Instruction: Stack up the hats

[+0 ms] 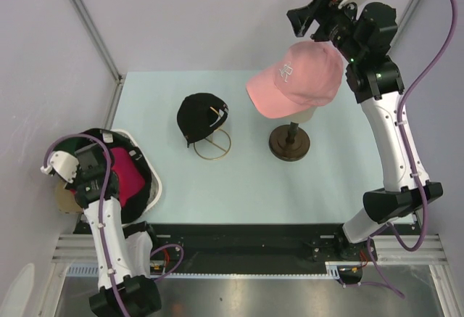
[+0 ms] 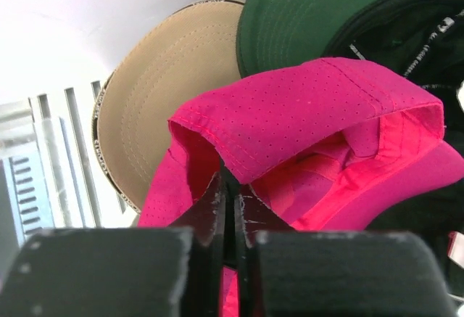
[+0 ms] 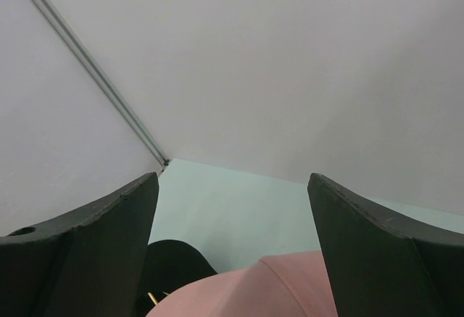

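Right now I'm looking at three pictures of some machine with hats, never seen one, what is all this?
Two robot arms are bolted to a table. One picture looks down from above; the other two come from cameras on each wrist. The left gripper is shut on a magenta cap in a white basket, beside tan and green caps. The right gripper is open above a pink cap on a stand. A black cap sits on another stand.

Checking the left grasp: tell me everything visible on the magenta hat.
The magenta hat is perforated fabric with stitched seams, lying upturned so its inner band and lining show. It sits in the white basket at the table's left edge, on top of the tan hat and dark green hat. The left gripper is shut on its edge.
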`<state>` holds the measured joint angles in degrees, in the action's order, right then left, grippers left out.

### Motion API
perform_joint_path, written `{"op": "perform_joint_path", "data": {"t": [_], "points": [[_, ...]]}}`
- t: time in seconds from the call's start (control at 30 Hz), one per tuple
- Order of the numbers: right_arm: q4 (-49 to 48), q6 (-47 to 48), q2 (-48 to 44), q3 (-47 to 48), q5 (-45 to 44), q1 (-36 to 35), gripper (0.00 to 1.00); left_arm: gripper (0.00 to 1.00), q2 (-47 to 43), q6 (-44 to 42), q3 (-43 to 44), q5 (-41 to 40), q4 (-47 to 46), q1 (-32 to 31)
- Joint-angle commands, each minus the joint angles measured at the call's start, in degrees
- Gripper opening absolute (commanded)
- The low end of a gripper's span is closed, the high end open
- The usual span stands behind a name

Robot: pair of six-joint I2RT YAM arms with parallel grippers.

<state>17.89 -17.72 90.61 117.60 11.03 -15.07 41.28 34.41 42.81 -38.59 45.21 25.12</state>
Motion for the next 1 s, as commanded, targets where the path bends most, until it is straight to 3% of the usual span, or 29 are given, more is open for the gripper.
{"op": "perform_joint_path", "data": {"t": [0.0, 0.3, 0.53, 0.77, 0.97], "points": [[0.5, 2.1, 0.5, 3.8, -0.8, -1.6, 0.89, 0.00, -1.5, -1.5, 2.3, 2.8, -2.2, -0.8], [3.1, 5.5, 2.0, 10.9, -4.7, -6.5, 0.89, 0.00, -2.3, -6.2, 15.7, 8.9, 0.2, -2.6], [3.2, 8.0, 3.4, 14.1, -5.1, -17.2, 0.89, 0.00, -1.9, -8.1, 26.2, 16.5, 3.6, -3.7], [4.1, 9.9, 3.7, 12.3, -3.9, -27.2, 0.89, 0.00, -1.2, -15.2, 38.2, 29.0, 2.4, -8.8], [1.9, 8.6, 2.2, 8.2, 3.5, -32.2, 0.89, 0.00, 1.4, -12.9, 45.3, 46.0, 0.0, -10.3]]}}
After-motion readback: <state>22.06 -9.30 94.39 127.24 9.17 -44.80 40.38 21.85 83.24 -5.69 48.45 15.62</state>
